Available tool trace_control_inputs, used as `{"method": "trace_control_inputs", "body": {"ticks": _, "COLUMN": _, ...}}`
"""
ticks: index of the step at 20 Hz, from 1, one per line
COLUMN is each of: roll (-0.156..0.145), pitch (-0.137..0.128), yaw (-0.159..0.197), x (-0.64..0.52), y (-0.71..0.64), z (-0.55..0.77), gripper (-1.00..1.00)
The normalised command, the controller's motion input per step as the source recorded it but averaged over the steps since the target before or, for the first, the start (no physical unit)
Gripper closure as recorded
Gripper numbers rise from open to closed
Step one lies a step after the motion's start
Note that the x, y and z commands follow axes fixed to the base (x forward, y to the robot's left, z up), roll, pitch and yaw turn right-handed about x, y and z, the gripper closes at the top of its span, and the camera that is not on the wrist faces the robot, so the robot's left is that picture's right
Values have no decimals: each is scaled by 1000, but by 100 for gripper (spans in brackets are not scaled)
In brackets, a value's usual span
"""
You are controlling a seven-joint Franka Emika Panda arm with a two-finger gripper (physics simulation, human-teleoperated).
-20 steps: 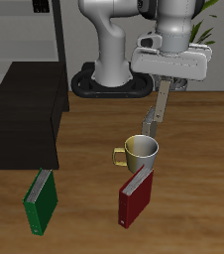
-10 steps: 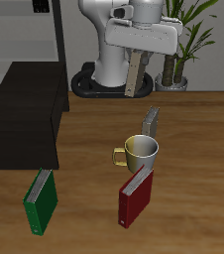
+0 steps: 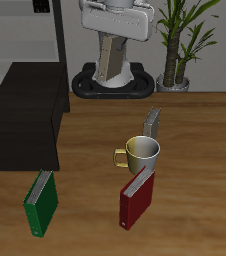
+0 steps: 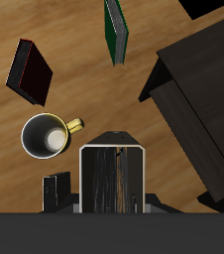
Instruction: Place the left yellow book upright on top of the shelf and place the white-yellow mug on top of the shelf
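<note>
My gripper (image 3: pixel 114 40) is shut on the left yellow book (image 3: pixel 112 62). It holds the book hanging on end, high above the table's back, in front of the robot base. In the wrist view the held book (image 4: pixel 112 184) fills the space between the fingers. The white-yellow mug (image 3: pixel 142 153) stands upright on the table and also shows in the wrist view (image 4: pixel 47 136). The black shelf (image 3: pixel 25 125) stands off to the side of the gripper; its top (image 4: pixel 198 94) is bare.
The look-alike yellow book (image 3: pixel 153 122) stands just behind the mug. A red book (image 3: pixel 138 195) stands in front of the mug. A green book (image 3: pixel 41 202) lies near the shelf's front corner. A grey rack (image 3: pixel 47 40) and a potted plant (image 3: pixel 180 40) stand at the back.
The gripper has lifted the book up from beside the mug and carried it back and sideways toward the shelf's side. The mug and the other books have not moved.
</note>
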Motion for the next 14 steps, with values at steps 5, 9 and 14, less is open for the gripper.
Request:
{"method": "trace_control_inputs", "body": {"ticks": 5, "roll": 18, "pitch": -25, "yaw": -69, "x": -302, "y": -545, "z": 267, "gripper": 100}}
{"method": "trace_control_inputs", "body": {"ticks": 9, "roll": 45, "pitch": 9, "yaw": -77, "x": -198, "y": -437, "z": 56, "gripper": 100}}
{"method": "trace_control_inputs", "body": {"ticks": 14, "roll": 23, "pitch": -19, "yaw": -20, "x": -226, "y": -488, "z": 38, "gripper": 100}}
